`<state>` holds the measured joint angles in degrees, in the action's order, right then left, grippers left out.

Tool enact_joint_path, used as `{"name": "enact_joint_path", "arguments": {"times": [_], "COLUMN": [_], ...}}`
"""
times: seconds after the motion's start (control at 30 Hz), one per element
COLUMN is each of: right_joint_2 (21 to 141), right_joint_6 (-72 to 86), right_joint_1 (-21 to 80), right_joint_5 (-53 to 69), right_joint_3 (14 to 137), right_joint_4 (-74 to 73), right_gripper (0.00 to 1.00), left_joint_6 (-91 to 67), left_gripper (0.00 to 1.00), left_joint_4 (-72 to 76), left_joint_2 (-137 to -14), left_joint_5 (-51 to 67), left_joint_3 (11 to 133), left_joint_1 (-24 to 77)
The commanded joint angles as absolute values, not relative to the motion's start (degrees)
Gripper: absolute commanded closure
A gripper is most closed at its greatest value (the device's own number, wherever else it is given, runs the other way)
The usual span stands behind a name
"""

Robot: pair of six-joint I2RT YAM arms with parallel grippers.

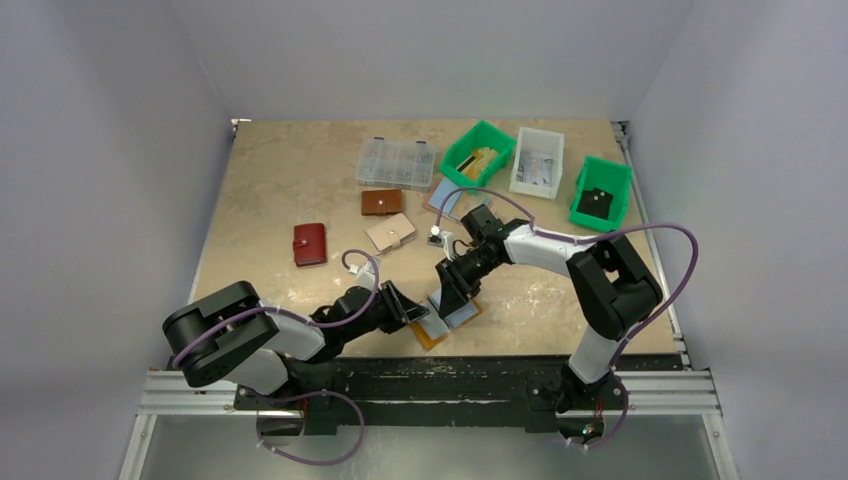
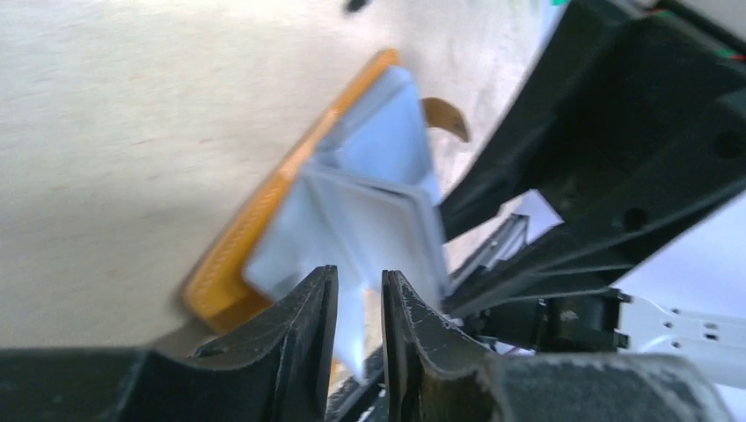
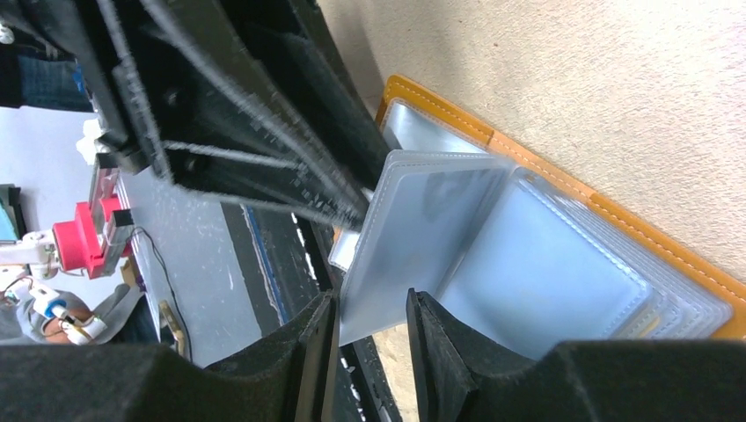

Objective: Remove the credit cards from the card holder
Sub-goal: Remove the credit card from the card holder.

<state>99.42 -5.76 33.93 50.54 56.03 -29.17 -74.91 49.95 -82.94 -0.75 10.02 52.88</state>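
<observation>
The card holder (image 1: 432, 336) lies opened flat on the tabletop (image 1: 300, 180), close to the near edge and between the two arms. Its mustard leather faces down and its pale blue-grey plastic sleeves face up. One sleeve leaf (image 3: 422, 220) is lifted off the stack and stands tilted above the rest. The sleeves are cloudy, so the credit cards cannot be told apart from the plastic around them.

The left gripper (image 2: 361, 277) reaches in from the left, low over the holder. Its jaws stand narrowly apart with a corner of the lifted leaf running down into the gap. Whether they are pinching it I cannot tell. The right gripper (image 3: 370, 297) comes in from the far right, just beside the left one. Its jaws are parted. The leaf shows broad-faced behind the gap rather than edge-on between them, so they clamp nothing.

Farther back on the tabletop lie a red wallet (image 1: 310, 244), a beige wallet (image 1: 390, 232) and a dark brown wallet (image 1: 381, 202), well apart from the holder. Behind them are a clear compartment box (image 1: 396, 162), two green bins (image 1: 477, 152) (image 1: 601, 193) with a white bin (image 1: 537, 160) between them, and some flat blue-topped pieces (image 1: 445, 200).
</observation>
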Motion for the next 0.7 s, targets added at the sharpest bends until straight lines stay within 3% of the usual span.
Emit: {"name": "enact_joint_path", "arguments": {"times": [0.0,0.37,0.67], "right_joint_2": [97.6,97.7,98.4], "right_joint_6": [-7.4,-7.9,-8.7], "right_joint_1": [33.2,33.1,33.2], "right_joint_5": [49.3,49.1,47.7], "right_joint_3": [57.9,57.8,58.0], "right_joint_4": [-28.7,-29.1,-29.9], "right_gripper": [0.59,0.56,0.57], "left_joint_6": [-74.8,-74.5,-73.8], "left_gripper": [0.72,0.71,0.48], "left_joint_4": [46.7,52.5,57.2], "left_joint_2": [-83.8,-83.5,-81.2], "left_joint_5": [-2.7,-1.6,-0.5], "left_joint_3": [8.3,7.1,7.0], "left_joint_1": [52.1,52.1,52.1]}}
